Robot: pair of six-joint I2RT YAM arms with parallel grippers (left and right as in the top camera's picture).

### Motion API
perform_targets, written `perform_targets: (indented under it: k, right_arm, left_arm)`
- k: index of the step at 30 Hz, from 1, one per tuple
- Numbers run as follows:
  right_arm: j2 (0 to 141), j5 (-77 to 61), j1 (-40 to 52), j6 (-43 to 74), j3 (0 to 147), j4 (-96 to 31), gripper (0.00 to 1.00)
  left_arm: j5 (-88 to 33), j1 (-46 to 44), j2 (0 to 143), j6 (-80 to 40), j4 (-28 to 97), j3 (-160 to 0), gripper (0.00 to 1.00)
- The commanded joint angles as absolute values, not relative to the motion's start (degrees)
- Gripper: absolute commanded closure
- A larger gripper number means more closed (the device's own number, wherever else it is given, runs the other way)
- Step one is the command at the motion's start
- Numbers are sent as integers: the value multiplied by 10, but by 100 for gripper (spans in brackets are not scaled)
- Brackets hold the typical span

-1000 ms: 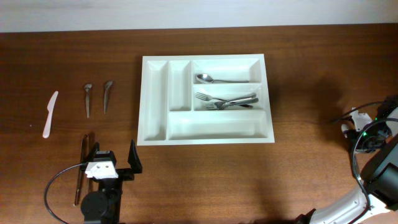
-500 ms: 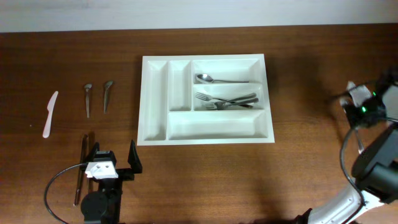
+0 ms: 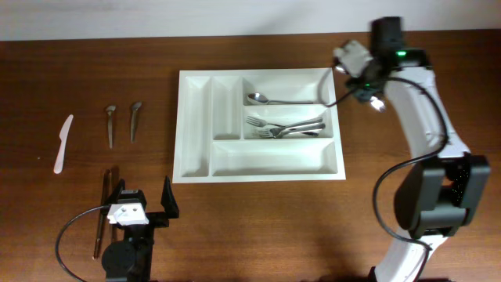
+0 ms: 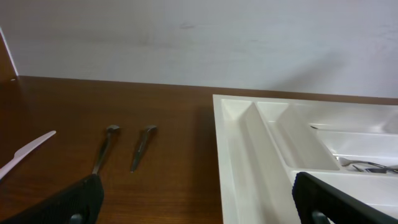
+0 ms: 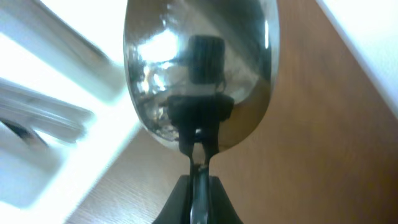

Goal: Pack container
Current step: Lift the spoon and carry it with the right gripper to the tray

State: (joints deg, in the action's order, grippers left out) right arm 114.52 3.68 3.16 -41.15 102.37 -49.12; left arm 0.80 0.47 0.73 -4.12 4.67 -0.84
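The container (image 3: 196, 125), a white compartment tray, lies mid-table; its left rim (image 4: 249, 143) fills the right of the left wrist view. One long compartment holds a spoon (image 3: 270, 99), and the one below it holds forks (image 3: 286, 127). My right gripper (image 3: 354, 78) hovers by the tray's far right corner. In the right wrist view it (image 5: 199, 193) is shut on the handle of a shiny spoon (image 5: 199, 68), whose bowl hangs over the wood beside the tray edge. My left gripper (image 3: 142, 200) rests open near the front left, empty (image 4: 199, 205).
Left of the tray lie two metal utensils (image 3: 110, 125) (image 3: 135, 120) and a white plastic knife (image 3: 63, 143). A pair of dark chopsticks (image 3: 102, 213) lies beside my left gripper. The right arm arches over the table's right side.
My right arm has swung from the table's right edge up and left to the tray's far right corner, carrying the spoon. The left arm has not moved.
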Motion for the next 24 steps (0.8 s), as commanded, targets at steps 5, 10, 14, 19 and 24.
perform_targets:
  k: [5, 10, 14, 19, 24]
  right_arm:
    - [1155, 29, 119, -418, 1035, -400, 96]
    - [1180, -5, 128, -438, 1035, -370, 96]
    - [1198, -12, 128, -462, 1035, -366, 96]
    - [1210, -24, 128, -495, 1035, -353, 96]
    - [1223, -46, 128, -508, 1035, -340, 96]
  left_arm:
    - [4, 7, 4, -36, 47, -5, 1]
    - [4, 7, 4, -36, 47, -5, 1]
    - [4, 7, 4, -36, 47, -5, 1]
    - [4, 7, 4, -36, 47, -5, 1]
    - [4, 7, 4, -36, 47, -5, 1]
